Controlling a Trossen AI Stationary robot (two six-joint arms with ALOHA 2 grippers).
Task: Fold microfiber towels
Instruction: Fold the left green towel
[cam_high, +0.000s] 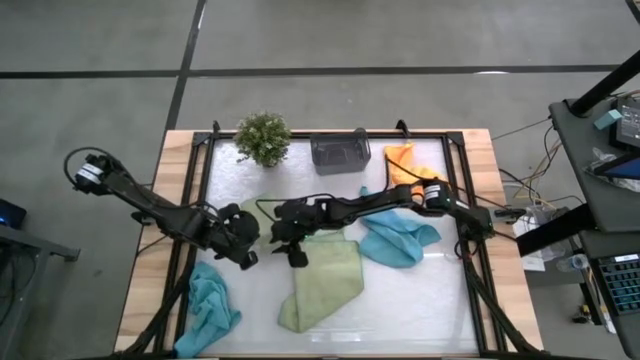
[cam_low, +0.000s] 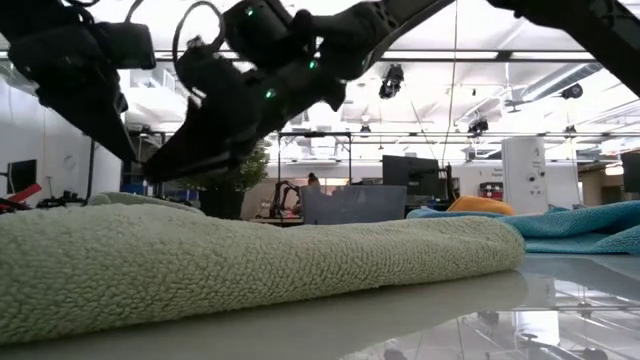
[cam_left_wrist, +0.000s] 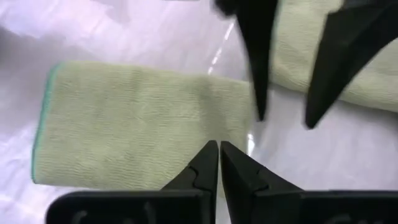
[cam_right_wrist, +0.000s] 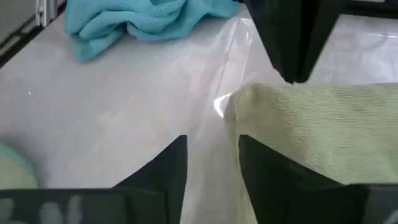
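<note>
Light green towel (cam_high: 322, 283) at table centre, second light green one (cam_high: 258, 212) at its 11 o'clock (teal edge stitching). Teal-blue towels at 8 o'clock (cam_high: 212, 305) and 2 o'clock (cam_high: 398, 240); orange towel (cam_high: 404, 160) at 1 o'clock. Grey bin (cam_high: 340, 152), green plant (cam_high: 262, 137), white table (cam_high: 420, 310).
</note>
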